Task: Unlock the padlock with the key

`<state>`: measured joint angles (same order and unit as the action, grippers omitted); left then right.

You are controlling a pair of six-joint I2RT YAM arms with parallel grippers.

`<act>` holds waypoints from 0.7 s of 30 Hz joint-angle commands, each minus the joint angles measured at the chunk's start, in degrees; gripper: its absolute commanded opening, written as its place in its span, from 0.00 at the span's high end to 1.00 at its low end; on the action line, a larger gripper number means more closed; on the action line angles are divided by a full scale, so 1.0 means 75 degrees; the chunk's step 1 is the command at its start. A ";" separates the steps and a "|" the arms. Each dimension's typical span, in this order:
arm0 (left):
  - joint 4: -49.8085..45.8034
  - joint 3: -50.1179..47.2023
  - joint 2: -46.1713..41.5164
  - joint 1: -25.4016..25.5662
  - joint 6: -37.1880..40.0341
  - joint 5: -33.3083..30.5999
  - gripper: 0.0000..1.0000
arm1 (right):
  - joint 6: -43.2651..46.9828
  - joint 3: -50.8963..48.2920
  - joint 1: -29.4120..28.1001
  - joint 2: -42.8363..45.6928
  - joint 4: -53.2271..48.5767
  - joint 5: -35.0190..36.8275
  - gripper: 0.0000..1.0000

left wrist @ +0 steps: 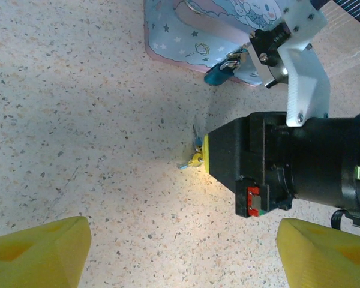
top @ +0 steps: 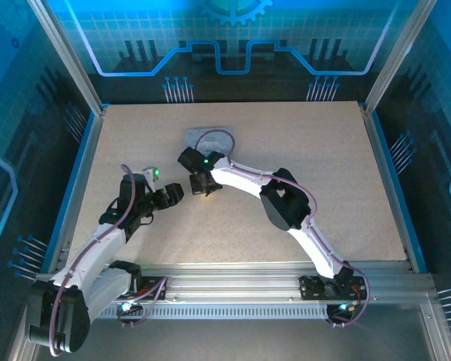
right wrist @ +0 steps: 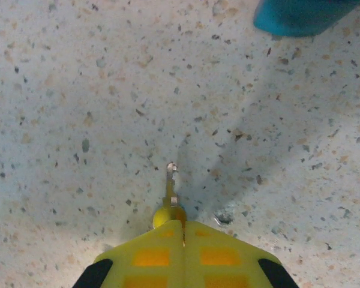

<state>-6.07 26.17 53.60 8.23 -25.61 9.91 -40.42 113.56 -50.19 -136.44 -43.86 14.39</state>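
Observation:
The small blue padlock (left wrist: pixel 219 72) with a silvery shackle hangs at the edge of the pale cartoon-printed tin (left wrist: pixel 186 24); its blue corner (right wrist: pixel 300 15) also shows at the top right of the right wrist view. The tiny key (right wrist: pixel 171 186) has a yellow head, and its thin shaft sticks out forward just over the tabletop. My right gripper (right wrist: pixel 183 231) is shut on the key's head. From the left wrist view, the right gripper (left wrist: pixel 205 157) holds the key (left wrist: pixel 194 157) low over the table, below the padlock. My left gripper (left wrist: pixel 183 264) is open, its yellow fingers (left wrist: pixel 36 252) wide apart over bare table.
The tin (top: pixel 209 138) lies at the middle back of the speckled table (top: pixel 323 173). Both grippers meet near the table's centre, left gripper (top: pixel 169 194) beside right gripper (top: pixel 203 184). Blue rails (top: pixel 387 180) border the table's sides.

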 commanded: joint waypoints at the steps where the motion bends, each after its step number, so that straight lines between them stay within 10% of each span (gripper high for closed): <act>1: 0.0337 -0.0250 -0.0010 0.0048 -0.0222 0.0271 0.17 | 0.1050 -0.0865 0.0025 0.0389 0.0566 -0.0114 1.00; 21: 0.3253 -0.1022 0.1690 -0.0040 -0.2311 0.1426 0.35 | 0.1954 -0.4232 0.0103 0.2258 0.4016 -0.0836 1.00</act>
<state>10.66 19.73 63.99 8.21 -38.30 17.91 -26.50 84.27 -50.09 -121.78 -16.97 9.56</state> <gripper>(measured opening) 0.663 0.044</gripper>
